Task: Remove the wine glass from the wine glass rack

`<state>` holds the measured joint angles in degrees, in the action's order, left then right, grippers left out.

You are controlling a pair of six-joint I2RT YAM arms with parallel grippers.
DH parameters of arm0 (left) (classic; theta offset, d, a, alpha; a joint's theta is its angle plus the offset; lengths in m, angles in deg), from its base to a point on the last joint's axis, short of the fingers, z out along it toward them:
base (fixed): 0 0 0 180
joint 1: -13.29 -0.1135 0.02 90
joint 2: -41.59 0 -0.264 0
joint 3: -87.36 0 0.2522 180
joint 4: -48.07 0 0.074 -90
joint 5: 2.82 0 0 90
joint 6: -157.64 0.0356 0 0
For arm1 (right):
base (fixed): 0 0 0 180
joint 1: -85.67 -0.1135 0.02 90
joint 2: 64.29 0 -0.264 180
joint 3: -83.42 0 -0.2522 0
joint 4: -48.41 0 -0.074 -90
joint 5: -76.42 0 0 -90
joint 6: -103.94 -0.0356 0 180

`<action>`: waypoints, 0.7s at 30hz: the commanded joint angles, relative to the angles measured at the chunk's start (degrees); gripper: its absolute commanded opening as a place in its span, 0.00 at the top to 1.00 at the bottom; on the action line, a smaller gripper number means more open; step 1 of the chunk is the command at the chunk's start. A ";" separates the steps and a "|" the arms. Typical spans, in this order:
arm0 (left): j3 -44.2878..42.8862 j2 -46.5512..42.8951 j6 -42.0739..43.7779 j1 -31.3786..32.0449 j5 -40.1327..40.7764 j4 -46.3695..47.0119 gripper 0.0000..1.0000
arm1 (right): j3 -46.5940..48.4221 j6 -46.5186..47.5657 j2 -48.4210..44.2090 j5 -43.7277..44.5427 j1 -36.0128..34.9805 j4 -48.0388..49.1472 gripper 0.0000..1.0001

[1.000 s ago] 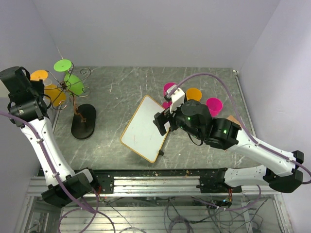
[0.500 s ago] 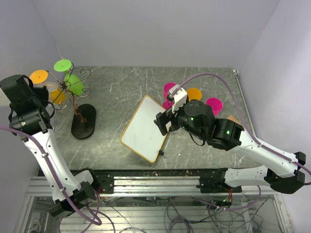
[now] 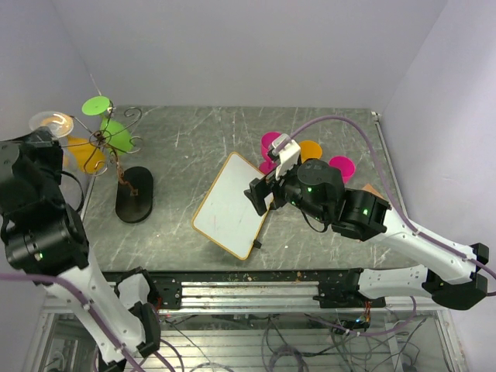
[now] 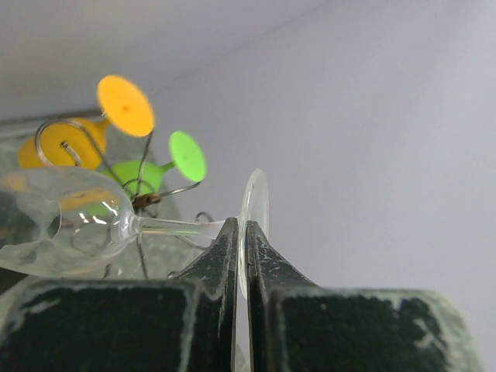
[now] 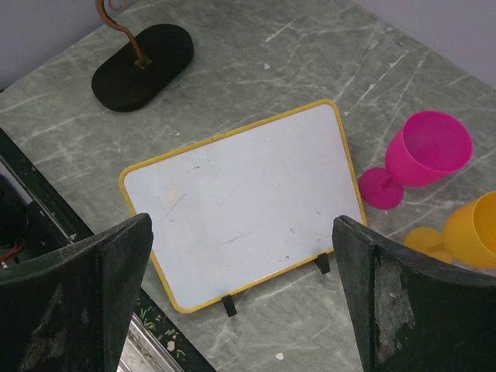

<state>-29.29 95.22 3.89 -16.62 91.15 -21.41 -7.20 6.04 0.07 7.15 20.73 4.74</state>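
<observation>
Left arm up and back toward the camera since a second ago. It carries the clear glass (image 4: 70, 225) out to the left of the rack (image 3: 133, 194). Right arm barely shifted.

- Left tool (image 4: 242, 229): pinched narrow on the rim of the glass's foot. Stem is roughly upright, bowl hanging below the foot.
- Glass: in the air at the far left, just beside the rack's curled arms. From my wrist view the wire sits close behind the bowl. I cannot tell whether it is fully clear.
- Right tool (image 5: 242, 225): wide, holding nothing, hovering over the board (image 5: 240, 209).
- Orange glass (image 3: 84, 153) and green glass (image 3: 118, 136) hang on the rack.
- Pink glass (image 5: 422, 155) stands on the tabletop (image 3: 194, 139) past the board.

Risks, as I judge them:
- The hold is on a thin, smooth foot edge with the bowl's weight hanging below. The glass could pivot or slip out.
- If the bowl or stem snags a scroll as I pull away, the thin rack could rock and shed the coloured glasses.
- The left wall is near, and a wide swing could knock the glass.

Writing: none legible. Board shows only faint smudges. No brand marks seen.
</observation>
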 commanded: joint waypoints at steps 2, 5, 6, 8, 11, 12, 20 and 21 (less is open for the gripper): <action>-6.77 -1.68 4.79 -0.37 3.21 3.31 0.93 | -0.37 -0.04 -0.26 -0.79 -0.23 3.08 0.00; -5.95 -2.94 5.17 -0.30 -0.26 7.70 0.93 | -0.13 -0.72 0.11 -1.44 -0.19 3.58 0.00; -5.14 -3.50 4.90 -0.26 -3.11 10.49 0.93 | -0.12 -0.89 0.16 -1.68 -0.21 3.76 0.00; -3.85 -3.73 3.78 -0.30 -7.64 14.16 0.93 | -0.31 -1.29 0.17 -2.03 -0.24 4.44 0.00; -1.09 -3.54 0.13 -0.19 -16.10 20.32 0.93 | -0.15 -1.69 0.44 -2.22 -0.21 5.18 0.00; 0.83 -3.53 -1.70 -0.15 -19.51 24.03 0.93 | 0.10 -1.87 0.56 -2.38 -0.19 5.46 0.00; 22.29 -0.75 -28.57 1.93 -42.13 72.09 0.93 | 4.66 -4.59 3.25 -12.71 7.17 8.44 0.00; 23.86 0.03 -31.88 2.43 -42.75 77.00 0.93 | 4.91 -5.79 3.40 -16.87 10.13 9.33 0.00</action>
<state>-11.09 93.19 -11.28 -15.68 60.96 22.52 -5.83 3.68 2.65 0.33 23.96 9.83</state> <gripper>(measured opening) 0.104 0.994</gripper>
